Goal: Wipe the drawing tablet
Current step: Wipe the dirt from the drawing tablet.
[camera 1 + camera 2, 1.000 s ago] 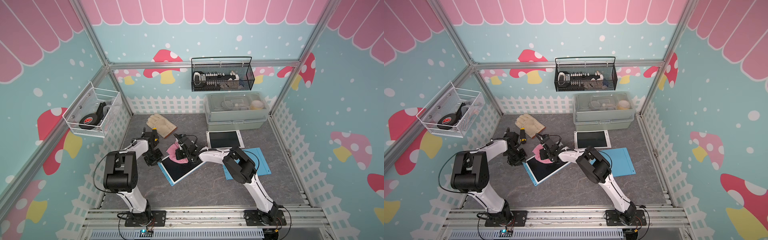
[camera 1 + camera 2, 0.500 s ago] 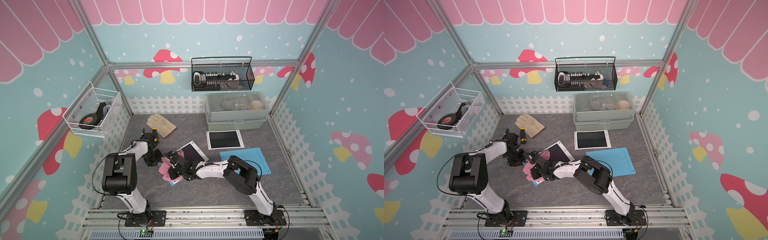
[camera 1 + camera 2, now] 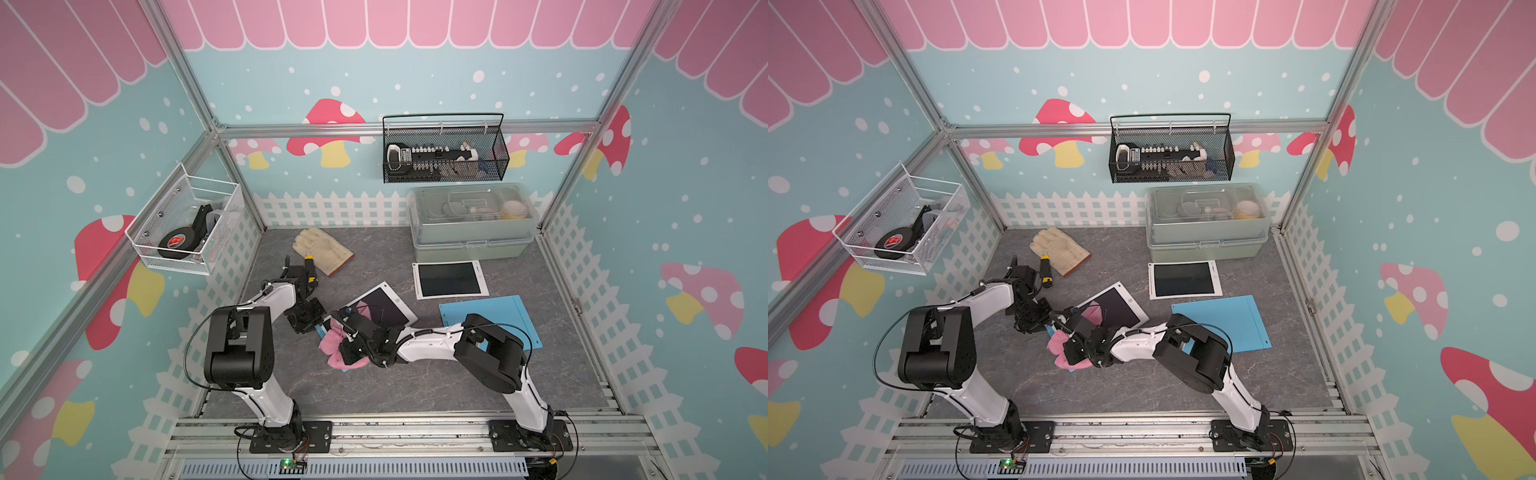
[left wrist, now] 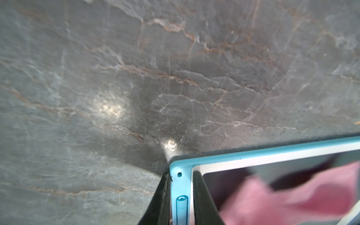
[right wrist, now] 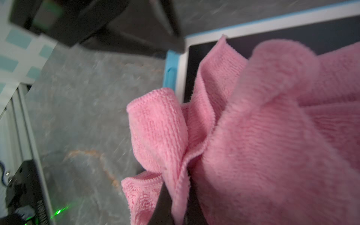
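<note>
My left gripper (image 4: 181, 187) is nipped narrowly onto the blue rim at one corner of the drawing tablet (image 3: 382, 305), steadying it. My right gripper (image 5: 180, 196) is closed tight on the pink cloth (image 3: 337, 353), bunched at the tablet's near end. The screen's long axis runs diagonally away toward the back right, so I judge the right arm takes the stroke

Cloth (image 3: 330, 337): dragged by right fingers (image 5: 162, 206) from far edge of tablet (image 3: 386, 305) to near corner, now overhanging bench (image 3: 415, 386). Far screen area uncovered.
</note>
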### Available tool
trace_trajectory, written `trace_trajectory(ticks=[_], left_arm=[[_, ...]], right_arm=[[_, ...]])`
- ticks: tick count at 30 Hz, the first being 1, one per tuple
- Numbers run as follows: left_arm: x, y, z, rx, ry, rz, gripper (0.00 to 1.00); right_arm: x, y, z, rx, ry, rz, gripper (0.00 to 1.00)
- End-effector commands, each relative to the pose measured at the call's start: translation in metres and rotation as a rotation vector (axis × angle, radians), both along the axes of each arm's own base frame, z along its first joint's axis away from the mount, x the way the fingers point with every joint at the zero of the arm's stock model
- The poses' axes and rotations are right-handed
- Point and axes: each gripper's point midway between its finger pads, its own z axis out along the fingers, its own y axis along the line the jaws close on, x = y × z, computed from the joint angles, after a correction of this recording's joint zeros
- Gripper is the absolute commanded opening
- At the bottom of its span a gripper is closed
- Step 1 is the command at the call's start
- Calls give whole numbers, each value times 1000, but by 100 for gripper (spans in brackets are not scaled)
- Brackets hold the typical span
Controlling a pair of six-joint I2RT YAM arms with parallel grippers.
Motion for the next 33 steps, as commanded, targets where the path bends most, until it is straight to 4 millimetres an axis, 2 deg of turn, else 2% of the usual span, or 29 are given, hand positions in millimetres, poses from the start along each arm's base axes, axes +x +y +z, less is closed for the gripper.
trace_trajectory(ticks=[1, 4, 6, 8, 12, 14, 17, 20, 22, 23, 25, 28, 30, 31, 33], left_arm=[[-14, 0, -21, -1, 72, -7, 19], [-14, -1, -20, -6, 72, -9, 19], [-13, -2, -19, -7, 67, -12, 19], [-13, -2, -19, -11, 66, -14, 19], [-11, -4, -19, -21, 66, -20, 19], [-11, -4, -19, -22, 66, -21, 19], [-10, -5, -19, -24, 65, -22, 19], [-10, -6, -19, -31, 66, -23, 19], [-8, -7, -18, -36, 62, -23, 19], [-8, -7, -18, -38, 62, -26, 19], [-7, -8, -19, -42, 63, -27, 19], [-6, -8, -20, -45, 64, -30, 19], [-5, -8, -20, -45, 64, -32, 19], [-5, -8, -20, -45, 64, -31, 19], [-5, -8, -20, -44, 64, -31, 19]], right_arm=[[28, -27, -12, -28, 25, -97, 0], [63, -74, -19, -65, 23, -217, 0], [75, -85, -15, -63, -3, -242, 0], [73, -67, -14, -51, -1, -199, 0], [46, 2, -10, -25, 15, -67, 0], [44, 19, -13, -11, 37, -64, 0], [62, 13, -16, -13, 40, -120, 0], [92, -16, -19, -30, 41, -209, 0], [105, -29, -19, -33, 29, -245, 0], [106, -28, -17, -32, 21, -241, 0], [101, -11, -13, -11, 22, -204, 0], [74, 29, -4, 17, 17, -110, 0], [59, 48, -4, 18, 21, -68, 0], [59, 49, -4, 17, 22, -71, 0], [70, 37, -6, 0, 15, -113, 0]])
